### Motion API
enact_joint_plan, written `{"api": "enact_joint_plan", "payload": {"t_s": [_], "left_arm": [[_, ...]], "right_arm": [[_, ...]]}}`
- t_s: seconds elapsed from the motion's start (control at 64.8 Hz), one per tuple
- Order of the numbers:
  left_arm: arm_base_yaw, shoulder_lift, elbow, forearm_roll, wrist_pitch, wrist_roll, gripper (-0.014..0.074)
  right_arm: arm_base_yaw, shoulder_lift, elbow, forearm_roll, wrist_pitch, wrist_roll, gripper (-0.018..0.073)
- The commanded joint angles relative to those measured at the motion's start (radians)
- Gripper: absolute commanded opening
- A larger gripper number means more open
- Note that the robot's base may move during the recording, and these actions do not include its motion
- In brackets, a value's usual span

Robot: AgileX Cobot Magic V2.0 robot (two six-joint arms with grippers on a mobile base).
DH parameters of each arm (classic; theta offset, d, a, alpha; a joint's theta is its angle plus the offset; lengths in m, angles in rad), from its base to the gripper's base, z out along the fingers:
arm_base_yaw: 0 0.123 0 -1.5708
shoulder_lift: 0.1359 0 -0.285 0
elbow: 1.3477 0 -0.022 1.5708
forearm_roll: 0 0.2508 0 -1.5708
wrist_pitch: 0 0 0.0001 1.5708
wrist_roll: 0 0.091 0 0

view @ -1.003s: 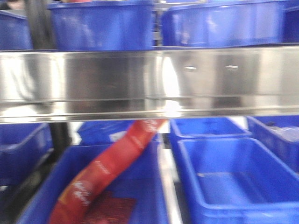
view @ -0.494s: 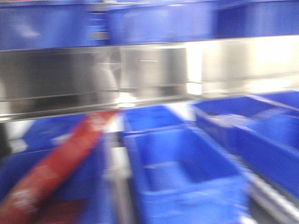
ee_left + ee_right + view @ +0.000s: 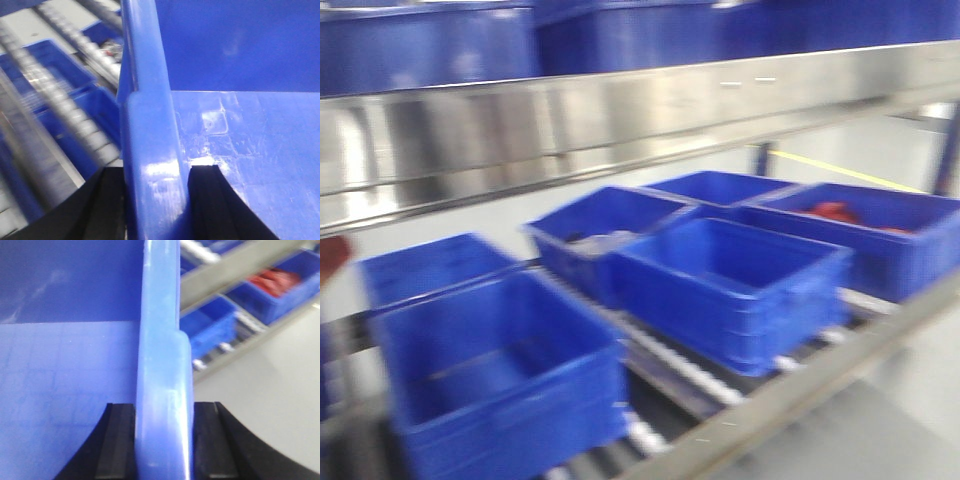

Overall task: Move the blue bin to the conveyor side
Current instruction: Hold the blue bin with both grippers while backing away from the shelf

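Moved: front cam swung vs 0.5 s ago. Rack (image 3: 570,120) bins (image 3: 730,290) now sit left/centre, grey floor (image 3: 880,150) w/ yellow line (image 3: 830,168) shows far right, red packet (image 3: 328,255) nearly off left edge.
Bin: blue bin (image 3: 240,140) clamped between both arms, seen in wrist cams only.
L gripper (image 3: 156,172): pinching bin's left rim, one finger inside, one outside.
R gripper (image 3: 162,407): pinching right rim the same way.
Blur: front cam smeared.

Front view: scene content shifts leftward.
Red packet (image 3: 328,256): moves from centre-left to the left edge, mostly cut off.
Steel shelf rack (image 3: 620,115): level, now slanted.
Grey floor (image 3: 860,150), yellow line (image 3: 825,167): newly visible, far right.
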Motion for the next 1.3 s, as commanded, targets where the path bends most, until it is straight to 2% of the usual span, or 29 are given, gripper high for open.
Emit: {"api": "enact_joint_plan", "payload": {"t_s": [0.0,1.28], "left_arm": [[-0.002,-0.019,-0.015,0.015,-0.101,0.016,-0.0027],[-0.002,-0.019,-0.015,0.026,-0.101,0.016,-0.0027]], "right_arm": [[-0.006,-0.019,-0.013,-0.075,-0.092,-0.009,-0.0087],[-0.006,-0.019,-0.013,-0.074,-0.092,-0.009,-0.0087]]}}
